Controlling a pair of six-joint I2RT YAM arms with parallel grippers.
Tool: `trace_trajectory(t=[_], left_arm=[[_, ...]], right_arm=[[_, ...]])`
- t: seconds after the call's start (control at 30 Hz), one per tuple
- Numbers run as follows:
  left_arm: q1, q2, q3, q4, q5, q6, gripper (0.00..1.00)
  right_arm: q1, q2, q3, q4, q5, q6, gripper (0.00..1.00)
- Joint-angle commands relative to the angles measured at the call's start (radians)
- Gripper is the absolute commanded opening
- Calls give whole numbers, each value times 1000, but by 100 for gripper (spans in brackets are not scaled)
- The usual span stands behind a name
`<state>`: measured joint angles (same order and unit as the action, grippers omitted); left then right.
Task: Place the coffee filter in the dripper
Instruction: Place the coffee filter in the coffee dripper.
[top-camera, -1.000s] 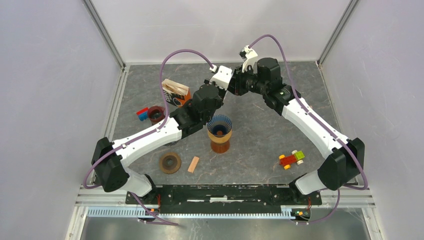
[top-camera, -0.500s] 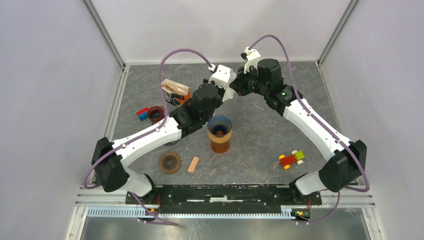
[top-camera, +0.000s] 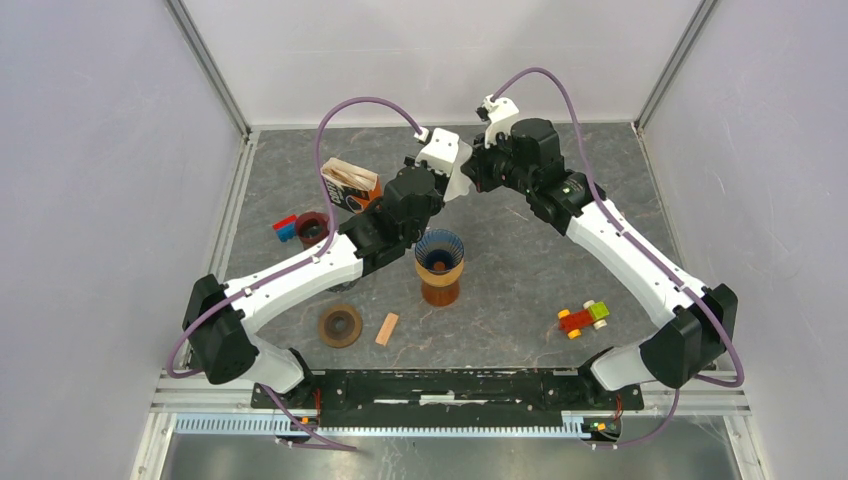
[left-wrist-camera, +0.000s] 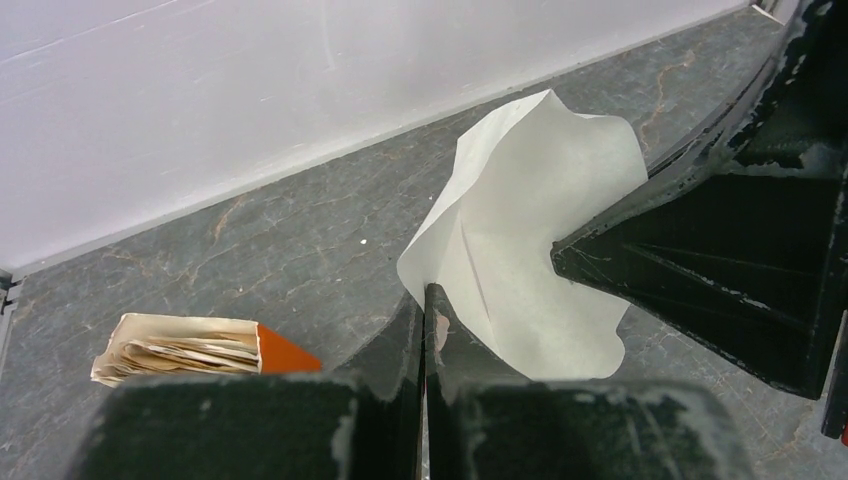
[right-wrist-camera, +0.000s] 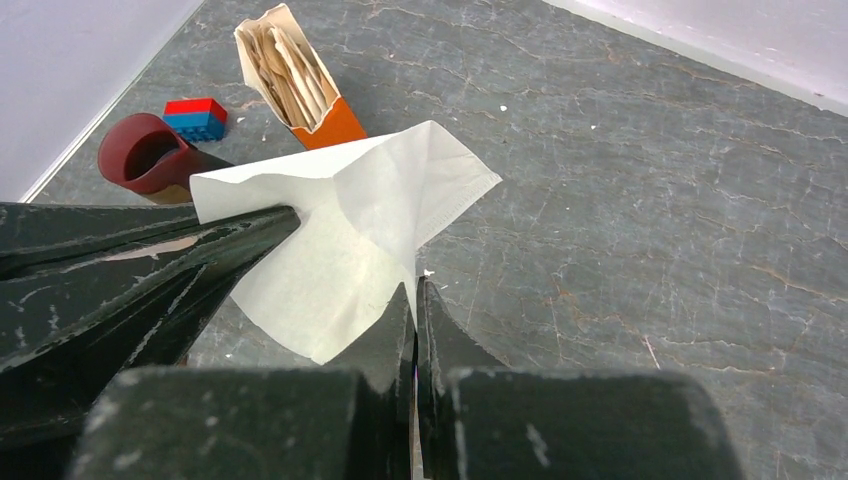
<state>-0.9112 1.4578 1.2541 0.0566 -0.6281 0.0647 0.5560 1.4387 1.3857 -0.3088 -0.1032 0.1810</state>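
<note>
Left gripper (left-wrist-camera: 425, 300) and right gripper (right-wrist-camera: 415, 300) are both clamped tight on edges of the coffee filter (left-wrist-camera: 530, 230), so it's held crumpled above the table (top-camera: 520, 270). The dripper (top-camera: 439, 262) is found at roughly 6 o'clock from it, and open tabletop is seen at the dripper's 3 o'clock.

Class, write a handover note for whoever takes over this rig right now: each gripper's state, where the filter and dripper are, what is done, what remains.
Left gripper: shut on one edge of the coffee filter.
Right gripper: shut on another edge of the same filter.
The filter is held in the air between the two grippers, on the far side of the dripper, which stands upright mid-table with nothing in it.
Done: one filter is out of the filter box and gripped.
Left: probably spread the filter open, carry it over the dripper, seat it inside, release.
</note>
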Motion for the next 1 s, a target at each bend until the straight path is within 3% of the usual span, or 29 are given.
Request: trace_trajectory(t=[0.0,0.17,0.33,0.47,0.83,0.97], left_arm=[[3,-10,-10,67,-25,11,2],[4,-17,-14,70,-10,13,5],[9,-9,23,14,44,-25,35],[26,-4,50,-30,75,-53,42],[76,1,43,-32,116,-116,45],[91,1,40,-34,137,-133,30]], right_arm=[[1,-29,36,35,-27,-5,0],[1,-23,24,64,-123,28,0],[1,-14,6,93,-187,68,0],[0,-20,6,97,-201,76,0],[-8,-28,-14,121,-269,97,0],[-14,-34,-23,125,-278,98,0]])
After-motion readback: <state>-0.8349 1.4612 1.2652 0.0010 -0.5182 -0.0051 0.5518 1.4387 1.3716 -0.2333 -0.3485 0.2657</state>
